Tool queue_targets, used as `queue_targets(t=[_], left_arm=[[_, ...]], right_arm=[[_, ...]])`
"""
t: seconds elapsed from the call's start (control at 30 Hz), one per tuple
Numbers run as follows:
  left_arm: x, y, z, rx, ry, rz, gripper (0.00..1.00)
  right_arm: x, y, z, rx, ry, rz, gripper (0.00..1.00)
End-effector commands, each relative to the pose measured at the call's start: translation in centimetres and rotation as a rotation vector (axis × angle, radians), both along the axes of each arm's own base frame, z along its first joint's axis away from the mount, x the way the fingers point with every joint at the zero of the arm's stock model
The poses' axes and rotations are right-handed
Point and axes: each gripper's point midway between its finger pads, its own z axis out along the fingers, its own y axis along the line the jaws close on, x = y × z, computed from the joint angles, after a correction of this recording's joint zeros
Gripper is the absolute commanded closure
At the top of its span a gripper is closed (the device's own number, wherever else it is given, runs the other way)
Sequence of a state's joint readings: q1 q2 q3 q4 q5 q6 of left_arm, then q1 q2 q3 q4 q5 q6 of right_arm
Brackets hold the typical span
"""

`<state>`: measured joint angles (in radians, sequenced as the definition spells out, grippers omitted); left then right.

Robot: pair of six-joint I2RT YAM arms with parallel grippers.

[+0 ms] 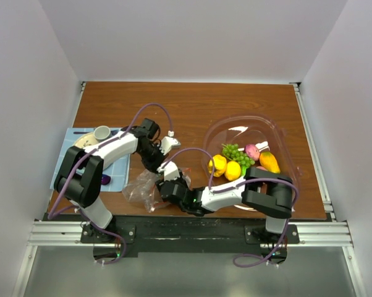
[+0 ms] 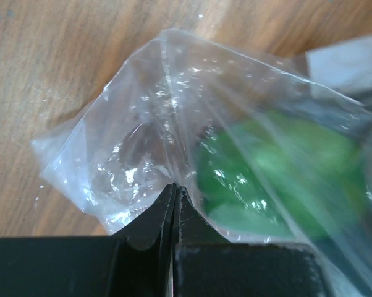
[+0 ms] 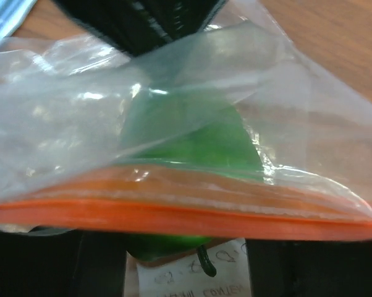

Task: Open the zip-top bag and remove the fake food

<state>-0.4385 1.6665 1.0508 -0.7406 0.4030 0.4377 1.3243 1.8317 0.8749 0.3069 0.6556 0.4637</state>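
Note:
The zip-top bag (image 1: 141, 189) lies crumpled at the near table edge, between the arms. My left gripper (image 1: 155, 163) is shut, its jaws (image 2: 174, 187) pinching a fold of the clear plastic (image 2: 143, 148). A green fake food piece (image 2: 279, 173) sits inside the bag. In the right wrist view the bag's orange zip strip (image 3: 186, 216) runs across both fingers of my right gripper (image 3: 186, 250), which is open. The green piece (image 3: 186, 136) with its dark stem (image 3: 204, 263) shows behind and below the strip. Other fake food lies in the tub: yellow pieces (image 1: 225, 167), green grapes (image 1: 233, 151), a pink piece (image 1: 253, 151), an orange one (image 1: 269, 162).
The large clear pink-tinted tub (image 1: 245, 124) stands at the right. A blue mat (image 1: 65, 161) at the left carries a white cup (image 1: 102, 132), a plate and a purple fake eggplant. A white paper label (image 3: 192, 281) lies under the right gripper.

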Motion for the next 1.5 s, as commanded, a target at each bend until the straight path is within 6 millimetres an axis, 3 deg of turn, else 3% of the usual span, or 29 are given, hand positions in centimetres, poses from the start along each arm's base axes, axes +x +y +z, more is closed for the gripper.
queue_targets(t=[0.0,0.1,0.17,0.2,0.27,0.3,0.37,0.4,0.43,0.5,0.53,0.6,0.67,0.73,0.77,0.8,0.83,0.87,0.9,0.93,0.97,1.03,1.07,1.13,1.17,1.2,1.27,1.3,1.47], left_arm=[[1.6,0.6,0.1,0.038,-0.078,0.036,1.00],[3.0,1.3,-0.5,0.080,-0.105,0.091,1.00],[4.4,1.5,-0.5,0.097,-0.134,0.124,1.00],[5.0,2.0,-1.0,0.132,-0.144,0.142,1.00],[6.7,1.9,-0.6,0.147,-0.177,0.181,1.00],[7.4,2.1,-0.9,0.172,-0.182,0.199,1.00],[9.6,1.4,0.4,0.158,-0.219,0.240,1.00],[10.3,1.3,0.2,0.163,-0.216,0.251,1.00],[11.9,0.5,1.9,0.143,-0.242,0.271,1.00],[13.4,-0.5,2.8,0.119,-0.239,0.282,1.00],[15.0,-1.4,5.1,0.082,-0.268,0.302,1.00],[16.2,-2.5,7.2,0.037,-0.288,0.312,1.00],[17.6,-3.3,10.8,-0.016,-0.338,0.330,1.00],[18.0,-3.6,13.1,-0.046,-0.378,0.336,0.72],[17.9,-3.5,14.8,-0.070,-0.410,0.339,0.60],[17.7,-3.4,15.7,-0.082,-0.425,0.340,0.33],[17.3,-3.3,16.2,-0.092,-0.430,0.343,0.19],[16.7,-2.9,18.2,-0.116,-0.466,0.348,0.01],[16.3,-2.7,19.1,-0.127,-0.484,0.350,0.00],[15.7,-2.3,19.3,-0.133,-0.494,0.349,0.00],[14.9,-1.6,21.5,-0.162,-0.545,0.354,0.00],[13.6,-0.8,21.8,-0.170,-0.566,0.348,0.00],[12.5,0.0,23.6,-0.194,-0.612,0.353,0.00],[11.0,0.5,23.2,-0.195,-0.619,0.335,0.00],[9.9,1.1,24.4,-0.215,-0.654,0.336,0.00],[9.0,1.3,23.5,-0.210,-0.639,0.328,0.00],[7.7,2.0,24.5,-0.229,-0.683,0.328,0.00],[7.1,2.2,23.7,-0.223,-0.671,0.324,0.00],[4.4,2.5,23.4,-0.265,-0.670,0.310,0.00]], right_arm=[[-0.9,0.3,5.6,0.114,-0.052,0.018,0.93],[-1.5,-1.8,9.1,0.143,-0.082,0.012,1.00],[-1.8,-3.7,9.6,0.118,-0.085,-0.001,0.98],[-1.6,-4.9,12.1,0.171,-0.107,-0.029,0.98],[-1.8,-7.3,12.8,0.159,-0.114,-0.056,0.95],[-1.8,-8.5,14.8,0.206,-0.129,-0.070,0.94],[-1.3,-11.7,15.4,0.164,-0.169,-0.142,0.92],[-1.0,-13.3,17.0,0.193,-0.194,-0.180,0.91],[-0.4,-15.1,17.5,0.179,-0.230,-0.246,0.91],[0.4,-17.7,17.8,0.148,-0.240,-0.304,0.90],[0.6,-19.1,18.2,0.154,-0.242,-0.329,0.89],[1.7,-21.4,18.6,0.155,-0.242,-0.396,0.88],[2.1,-23.0,18.8,0.156,-0.237,-0.436,0.85],[2.6,-24.2,18.8,0.129,-0.230,-0.468,0.78],[2.8,-24.3,18.7,0.109,-0.222,-0.472,0.63],[2.9,-24.6,18.5,0.091,-0.217,-0.484,0.54],[3.0,-24.8,18.7,0.077,-0.208,-0.492,0.29],[3.1,-24.6,18.3,0.050,-0.196,-0.497,0.16],[3.1,-24.7,18.4,0.038,-0.191,-0.508,0.04],[3.1,-24.8,18.8,0.036,-0.182,-0.519,0.01],[3.2,-24.7,18.6,0.011,-0.174,-0.521,0.01],[3.2,-24.9,19.1,-0.002,-0.176,-0.532,0.01],[3.2,-24.9,19.3,-0.006,-0.178,-0.533,0.01],[3.3,-24.8,19.8,-0.019,-0.182,-0.523,0.01],[3.3,-24.7,20.0,-0.025,-0.180,-0.515,0.01],[3.3,-24.3,20.1,-0.030,-0.174,-0.499,0.01],[3.0,-23.3,20.5,-0.019,-0.148,-0.443,0.01],[2.9,-22.9,20.5,-0.018,-0.139,-0.421,0.01],[2.0,-21.3,21.0,0.021,-0.081,-0.326,0.01]])
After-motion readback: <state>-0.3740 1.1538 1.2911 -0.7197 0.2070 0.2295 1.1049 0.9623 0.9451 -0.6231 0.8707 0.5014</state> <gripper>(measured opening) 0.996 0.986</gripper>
